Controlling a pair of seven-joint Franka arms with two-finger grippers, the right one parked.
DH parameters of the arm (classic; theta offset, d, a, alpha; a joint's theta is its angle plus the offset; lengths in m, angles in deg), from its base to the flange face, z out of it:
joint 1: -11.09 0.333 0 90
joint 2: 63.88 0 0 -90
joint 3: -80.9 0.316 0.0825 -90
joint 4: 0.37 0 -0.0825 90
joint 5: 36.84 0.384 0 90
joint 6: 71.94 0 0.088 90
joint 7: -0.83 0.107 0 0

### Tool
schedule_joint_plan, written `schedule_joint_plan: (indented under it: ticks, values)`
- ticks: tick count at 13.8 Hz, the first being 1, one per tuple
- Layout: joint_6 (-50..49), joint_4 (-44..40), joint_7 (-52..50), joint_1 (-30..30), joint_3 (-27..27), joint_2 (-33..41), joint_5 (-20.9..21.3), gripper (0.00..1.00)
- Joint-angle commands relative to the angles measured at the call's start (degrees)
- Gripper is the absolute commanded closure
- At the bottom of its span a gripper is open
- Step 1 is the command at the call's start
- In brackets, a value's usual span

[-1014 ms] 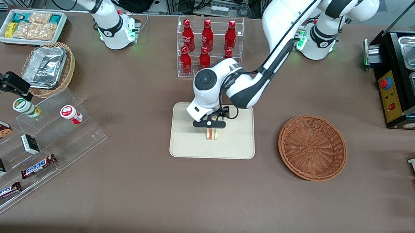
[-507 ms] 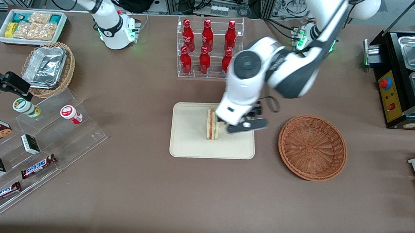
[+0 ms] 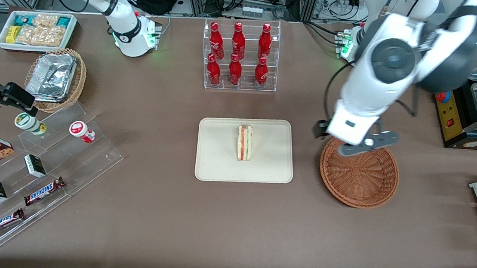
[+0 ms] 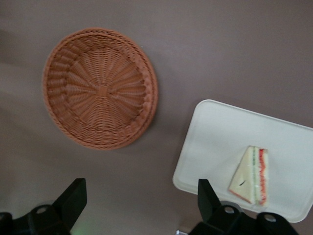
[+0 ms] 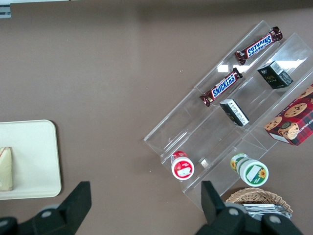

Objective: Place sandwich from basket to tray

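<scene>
Left wrist view: gripper fingers apart.

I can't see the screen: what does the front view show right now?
A sandwich stands on its edge on a cream tray mid-table. The robot's gripper, fingers open and empty, hangs over the empty wicker basket beside the tray. A rack of red bottles stands farther back.
</scene>
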Motion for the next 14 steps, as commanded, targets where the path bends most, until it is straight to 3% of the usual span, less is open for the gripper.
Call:
schedule_joint_plan:
  ticks: [1,8,14]
  values:
    - [-1.52,1.67,4.27,3.45,-0.60,2.05,-0.09,0.00]
    - [-1.35,8.61,18.94,12.50,-0.60,8.72,-0.18,0.00]
    - [-4.50,8.27,31.24,19.53,-0.43,10.66,-0.35,0.00]
